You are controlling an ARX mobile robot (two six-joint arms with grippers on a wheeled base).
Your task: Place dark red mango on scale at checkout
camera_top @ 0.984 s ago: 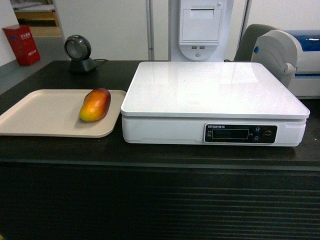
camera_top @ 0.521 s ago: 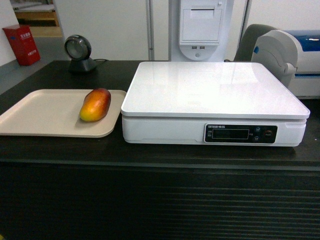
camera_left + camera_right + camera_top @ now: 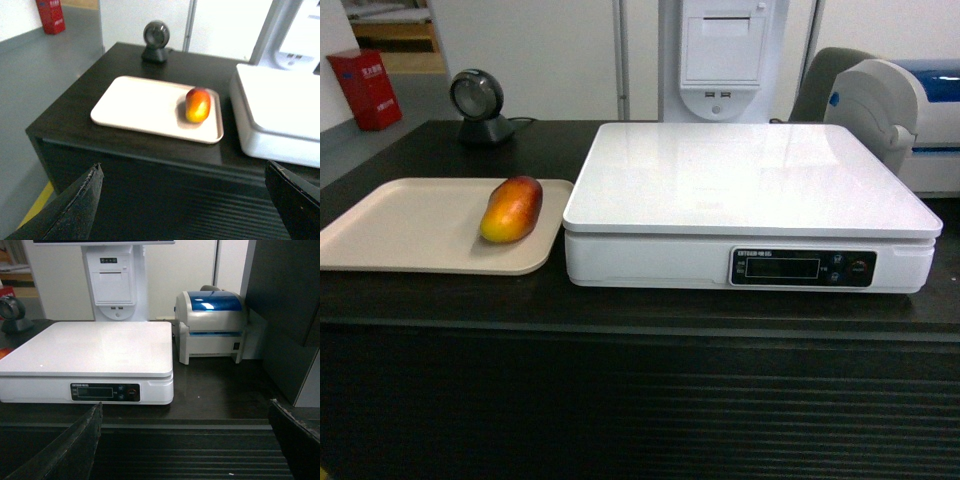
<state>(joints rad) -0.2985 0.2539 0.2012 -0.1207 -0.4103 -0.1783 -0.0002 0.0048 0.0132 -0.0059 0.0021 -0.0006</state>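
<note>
The red and yellow mango (image 3: 511,209) (image 3: 197,104) lies on its side at the right end of a beige tray (image 3: 400,225) (image 3: 145,105) on the dark checkout counter (image 3: 620,310) (image 3: 70,115). To its right stands the white scale (image 3: 750,180) (image 3: 90,347) (image 3: 280,100), its platform bare. My left gripper (image 3: 182,172) is open and hangs in front of the counter's ribbed face, below and short of the mango. My right gripper (image 3: 185,412) is open too, low before the counter, right of the scale's display. Neither gripper shows in the head view.
A round black scanner (image 3: 477,105) (image 3: 155,40) stands behind the tray. A label printer with a blue lid (image 3: 212,325) (image 3: 910,110) sits right of the scale, next to a dark wall panel (image 3: 285,315). A white receipt terminal (image 3: 723,55) rises behind the scale.
</note>
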